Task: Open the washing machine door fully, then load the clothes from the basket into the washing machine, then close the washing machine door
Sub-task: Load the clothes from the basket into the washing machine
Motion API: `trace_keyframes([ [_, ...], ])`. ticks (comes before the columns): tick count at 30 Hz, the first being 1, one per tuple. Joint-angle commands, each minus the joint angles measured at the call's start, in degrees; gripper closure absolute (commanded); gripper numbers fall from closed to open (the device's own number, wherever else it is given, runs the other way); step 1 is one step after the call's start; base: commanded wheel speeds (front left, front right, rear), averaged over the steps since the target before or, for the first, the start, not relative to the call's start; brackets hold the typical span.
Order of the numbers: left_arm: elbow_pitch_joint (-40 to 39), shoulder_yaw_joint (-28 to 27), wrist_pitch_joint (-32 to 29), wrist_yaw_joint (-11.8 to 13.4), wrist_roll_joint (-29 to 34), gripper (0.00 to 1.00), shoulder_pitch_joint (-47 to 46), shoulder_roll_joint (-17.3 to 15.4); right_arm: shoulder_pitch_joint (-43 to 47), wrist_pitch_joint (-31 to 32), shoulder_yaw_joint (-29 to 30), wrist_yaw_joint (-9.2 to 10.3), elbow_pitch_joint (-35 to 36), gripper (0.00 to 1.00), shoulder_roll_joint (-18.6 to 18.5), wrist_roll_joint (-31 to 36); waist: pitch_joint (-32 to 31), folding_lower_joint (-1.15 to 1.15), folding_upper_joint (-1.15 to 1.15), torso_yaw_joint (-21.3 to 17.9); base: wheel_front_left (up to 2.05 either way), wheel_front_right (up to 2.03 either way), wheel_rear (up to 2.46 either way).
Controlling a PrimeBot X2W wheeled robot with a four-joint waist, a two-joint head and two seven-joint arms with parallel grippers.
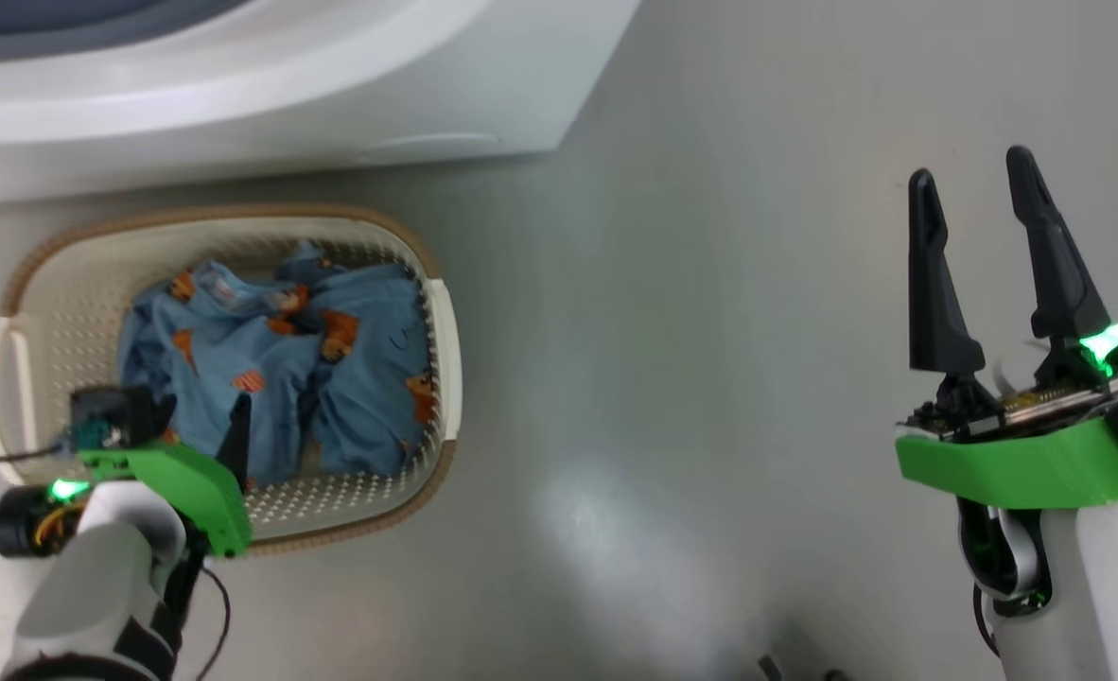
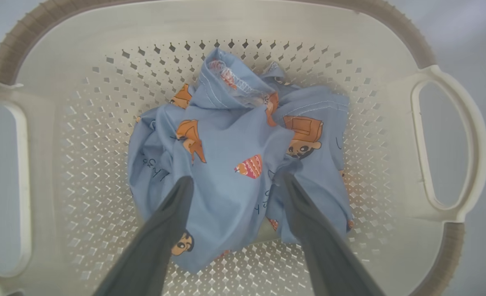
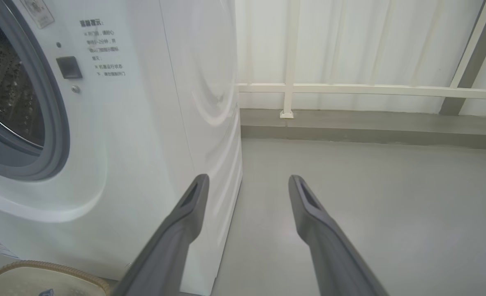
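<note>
- You have one basket on the grey floor, just in front of the one washing machine. It has two white handles, one at each short end.
- One crumpled heap of clothes lies inside the basket. You cannot tell how many garments make it up, because the folds run together.
- There are two grippers, with two dark fingers each. Your left gripper is spread wide and points down into the basket, tips over the blue cloth, nothing pinched between them.
- Your right gripper is spread wide too, empty, over bare floor and well apart from the basket.
- The left wrist view gives you the print close up: orange-brown figures, one red striped cone and a stitched hem at the top of the heap. The head view blurs all that.
- The right wrist view gives you the machine's front. The steel drum is uncovered, with the grey-blue gasket around it and a dark latch socket beside it. The printed lines there are too small to read. Beyond stand a white railing and a pale curtain.
- In the head view the machine is cut off at the top edge, and the left arm covers the basket's near left corner.
- Whether the left fingertips touch the cloth or hang just above it is hard to make out.
</note>
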State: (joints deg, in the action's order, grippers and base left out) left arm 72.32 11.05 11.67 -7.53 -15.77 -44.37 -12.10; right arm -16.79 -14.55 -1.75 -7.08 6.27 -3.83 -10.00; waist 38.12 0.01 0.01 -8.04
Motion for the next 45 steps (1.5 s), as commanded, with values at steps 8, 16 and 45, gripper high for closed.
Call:
trace_keyframes([
  [8,0.86,-1.18,-2.44,0.04,-2.29,0.00,-3.64,-4.55,-2.03,-0.45,-1.71,-0.41,2.98,0.00,0.51,0.90,7.25,-0.01,-0.01,-2.65,0.00,0.00,0.00],
  [16,1.34,-1.26,-5.56,0.10,-3.50,0.00,-7.18,-6.36,-3.74,-0.45,-2.26,-0.41,4.26,0.00,0.80,0.83,11.07,-0.01,-0.01,-3.73,0.00,0.00,0.00],
  [45,-1.63,6.94,-11.76,0.05,-14.83,1.00,-11.22,-9.62,-6.17,-0.45,-4.60,-0.41,6.15,0.00,0.95,-0.36,14.46,-0.01,-0.01,-6.16,0.00,0.00,0.00],
])
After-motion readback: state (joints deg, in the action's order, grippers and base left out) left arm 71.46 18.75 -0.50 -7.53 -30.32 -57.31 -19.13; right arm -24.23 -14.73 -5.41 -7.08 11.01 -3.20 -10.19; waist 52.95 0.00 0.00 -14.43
